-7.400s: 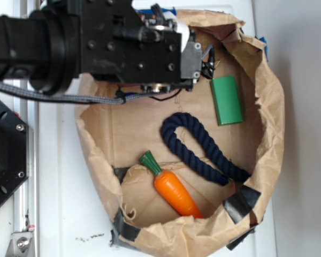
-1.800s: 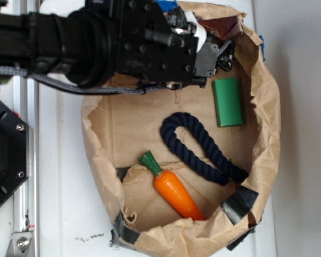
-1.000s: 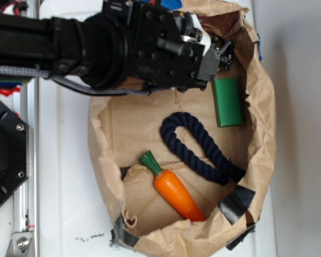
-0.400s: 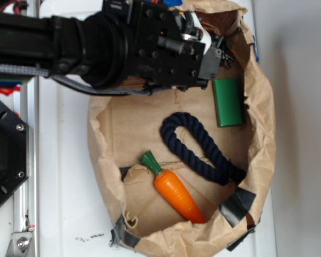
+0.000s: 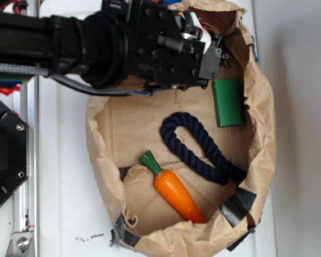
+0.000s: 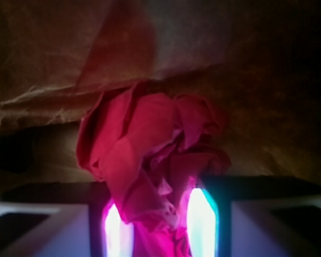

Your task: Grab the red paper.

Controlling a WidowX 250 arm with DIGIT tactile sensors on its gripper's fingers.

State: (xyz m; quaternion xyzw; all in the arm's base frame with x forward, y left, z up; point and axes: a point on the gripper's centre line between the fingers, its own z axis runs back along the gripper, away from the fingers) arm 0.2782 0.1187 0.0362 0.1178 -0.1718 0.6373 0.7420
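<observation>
In the wrist view the red paper (image 6: 150, 144) is a crumpled, rose-like wad lying against the brown bag wall. Its lower folds are pinched between my two glowing fingers (image 6: 202, 222). My gripper (image 6: 158, 214) is shut on the wad. In the exterior view my gripper (image 5: 220, 53) reaches into the far right corner of the paper bag (image 5: 265, 134), just above the green block. There the arm and the bag's rim hide the red paper.
Inside the bag lie a green block (image 5: 228, 101), a dark blue rope loop (image 5: 195, 142) and an orange toy carrot with a green top (image 5: 174, 191). The bag's crumpled walls stand close around the gripper. A black base plate (image 5: 2, 160) sits at the left.
Over the earlier frames the arm moved right, into the bag's far corner, and the bag's rim shifted with it. In the last half second almost nothing moved.
</observation>
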